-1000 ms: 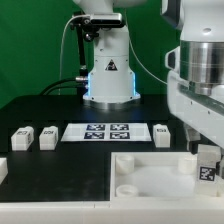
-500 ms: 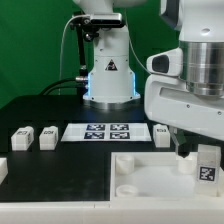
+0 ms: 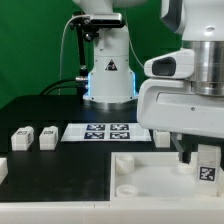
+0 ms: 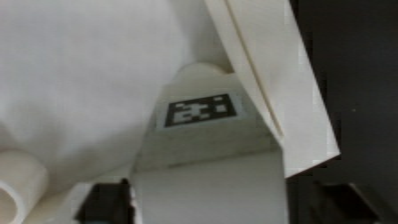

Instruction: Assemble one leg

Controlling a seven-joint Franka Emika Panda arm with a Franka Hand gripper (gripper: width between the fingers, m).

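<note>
My gripper (image 3: pixel 199 154) is at the exterior view's right, over the right corner of the large white panel (image 3: pixel 150 176). It is closing on the leg (image 3: pixel 207 166), a small white block with a black-and-white tag, upright just above or against the panel's corner. In the wrist view the leg (image 4: pixel 210 150) fills the gap between the two dark fingers (image 4: pixel 111 200), its tag facing the camera, with the panel's raised rim (image 4: pixel 267 70) beside it. Whether the leg touches the panel cannot be told.
Two more white legs (image 3: pixel 20 138) (image 3: pixel 47 137) lie at the exterior view's left, another (image 3: pixel 163 133) sits behind my gripper, and one (image 3: pixel 2 168) is cut off by the left edge. The marker board (image 3: pixel 100 131) lies in the middle. The robot base (image 3: pixel 108 75) stands behind it.
The arm's wrist has turned in place. The leg has stayed between the open jaws at about the same spot.
</note>
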